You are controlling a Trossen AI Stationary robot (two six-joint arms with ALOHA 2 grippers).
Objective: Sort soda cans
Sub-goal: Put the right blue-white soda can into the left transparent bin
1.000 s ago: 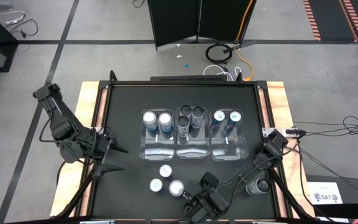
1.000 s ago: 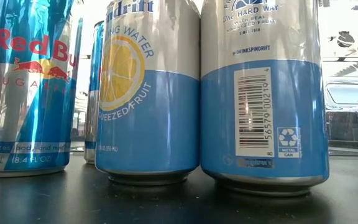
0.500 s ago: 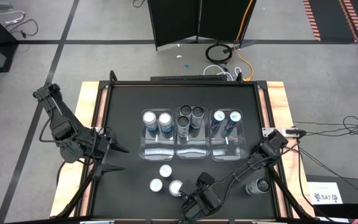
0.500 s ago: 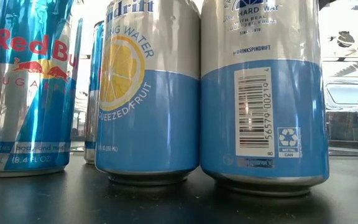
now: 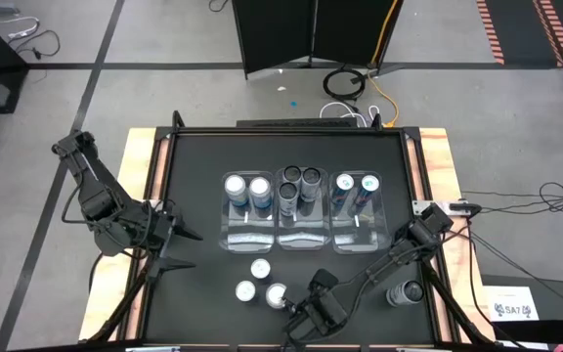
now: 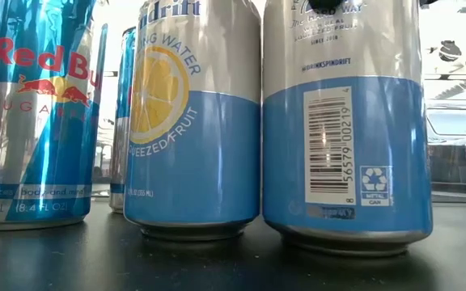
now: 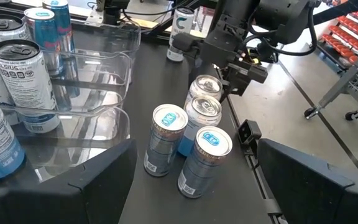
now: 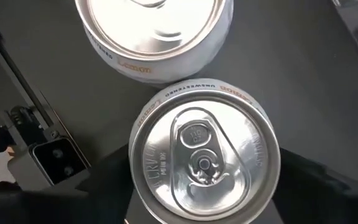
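Observation:
Several loose soda cans stand upright near the table's front edge: two slim teal-topped ones (image 7: 168, 140) (image 7: 205, 162) and two wider blue-and-silver ones (image 7: 202, 112) (image 7: 205, 87). My right gripper (image 5: 296, 311) stands over the wider can (image 8: 204, 155) that shows its barcode in the low view (image 6: 342, 137), and is closing on it. My left gripper (image 5: 186, 248) waits open at the table's left, clear of everything. Three clear bins (image 5: 306, 238) at mid table hold sorted cans. My right gripper comes from above, pointing steeply down, with one dark finger (image 8: 104, 186) on each side of the can's upper wall just below the rim (image 8: 143, 180). The can stands upright with its base (image 6: 342, 238) on the table, beside the lemon-marked can (image 6: 192, 137).
A white can (image 5: 404, 291) stands alone at the front right beside the right arm. The left bin holds two silver-topped cans (image 5: 247, 191), the middle bin three dark ones (image 5: 301, 186), the right bin two teal-marked ones (image 5: 357, 188). The low camera (image 8: 51, 155) sits close by.
My right gripper has gone a little down, over the loose cans. In the low view the barcode can has shifted slightly where it stands, while its neighbours have stayed put.

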